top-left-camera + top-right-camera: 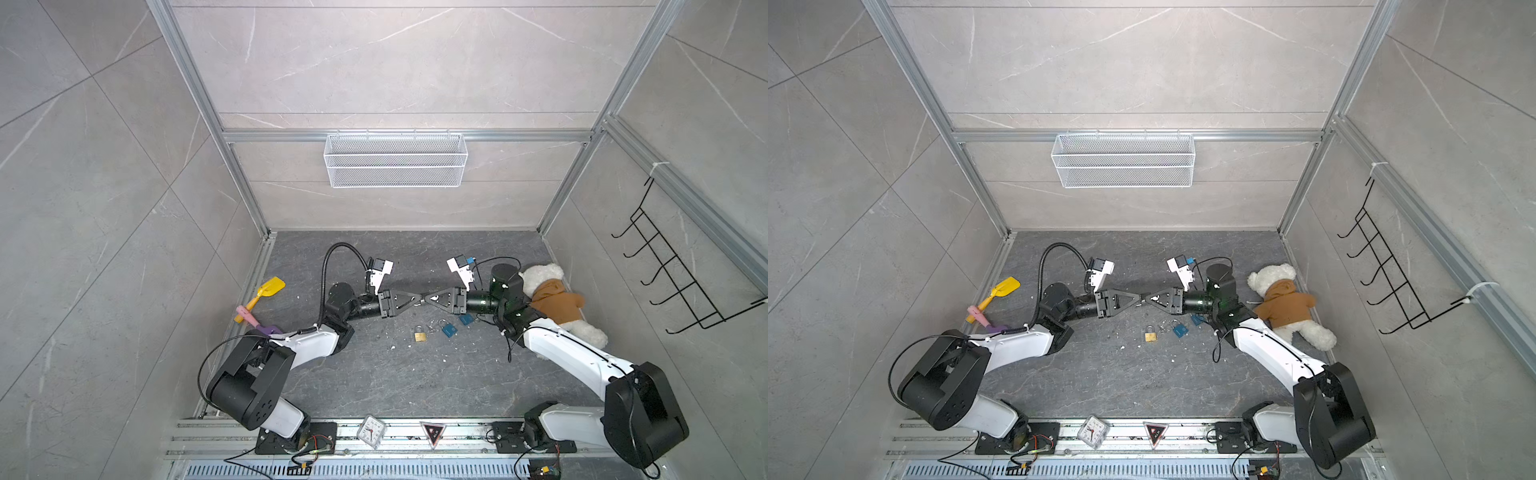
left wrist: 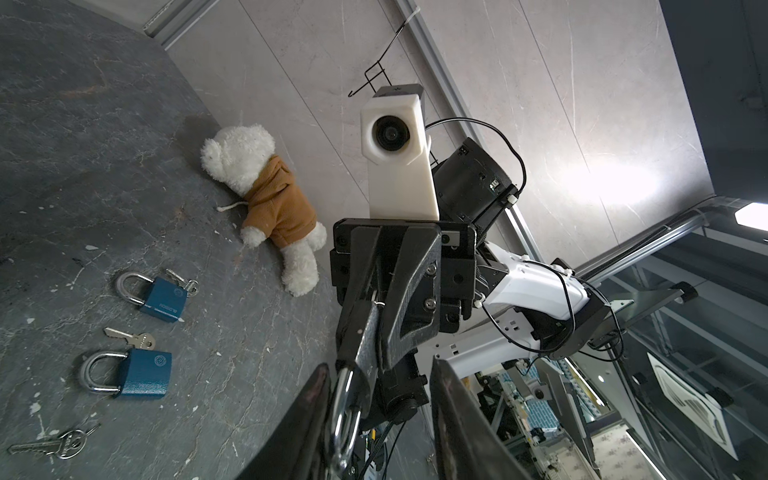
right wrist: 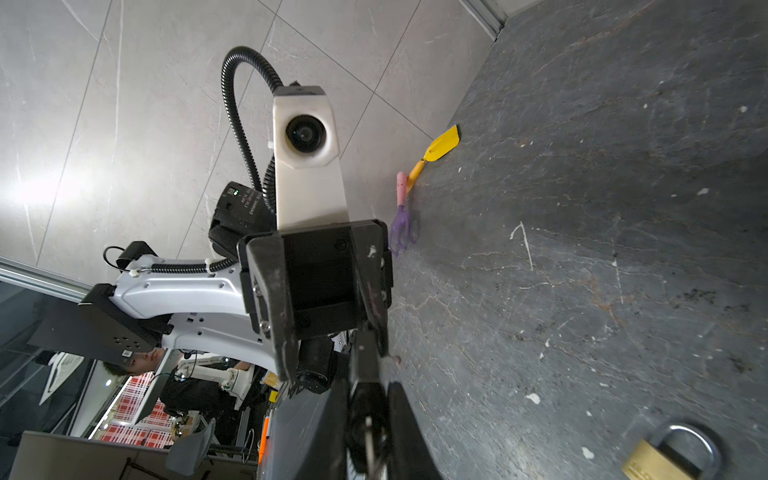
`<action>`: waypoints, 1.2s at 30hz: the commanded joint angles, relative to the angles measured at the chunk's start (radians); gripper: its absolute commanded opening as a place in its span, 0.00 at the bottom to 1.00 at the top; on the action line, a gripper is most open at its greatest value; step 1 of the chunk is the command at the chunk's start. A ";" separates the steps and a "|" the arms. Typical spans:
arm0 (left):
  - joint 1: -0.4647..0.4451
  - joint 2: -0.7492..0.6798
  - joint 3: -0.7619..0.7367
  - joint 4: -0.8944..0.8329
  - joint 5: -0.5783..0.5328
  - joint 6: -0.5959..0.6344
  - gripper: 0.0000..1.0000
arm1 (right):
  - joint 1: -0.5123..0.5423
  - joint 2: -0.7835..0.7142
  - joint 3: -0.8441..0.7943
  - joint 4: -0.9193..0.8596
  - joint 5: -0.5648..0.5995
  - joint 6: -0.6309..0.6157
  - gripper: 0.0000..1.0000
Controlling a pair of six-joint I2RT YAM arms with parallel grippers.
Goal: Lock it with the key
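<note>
right gripper (image 1: 428, 297): jaws pinching a dark lock (image 2: 368, 340) by the body, its shackle (image 2: 344, 409) pointing at the left arm
left gripper (image 1: 417, 301): jaws spread; the shackle sits in the gap, close to one finger (image 2: 309, 415), contact can't tell
pose: both grippers tip to tip in mid-air over the middle of the floor (image 1: 374, 374)
key in dark lock: can't tell, that end is hidden between the right fingers
blue lock (image 2: 164, 297): on the floor near the bear (image 2: 266, 195), keys (image 2: 183, 284) at its base, inserted or not can't tell
second blue lock (image 2: 143, 374): on the floor beside the first, loose key (image 2: 133, 338) just beside it
key bunch (image 2: 58, 444): flat on the floor, apart from the blue locks
brass lock (image 1: 420, 334): on the floor near the blue locks, nearer the grippers than the arm bases in both top views
</note>
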 commanded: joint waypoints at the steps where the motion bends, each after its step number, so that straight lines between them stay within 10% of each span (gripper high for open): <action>1: -0.017 0.009 0.031 0.095 0.001 -0.011 0.39 | 0.005 -0.005 -0.017 0.112 -0.001 0.057 0.00; 36: -0.027 0.010 0.040 0.082 -0.028 -0.011 0.19 | 0.009 -0.026 -0.056 0.113 -0.015 0.068 0.00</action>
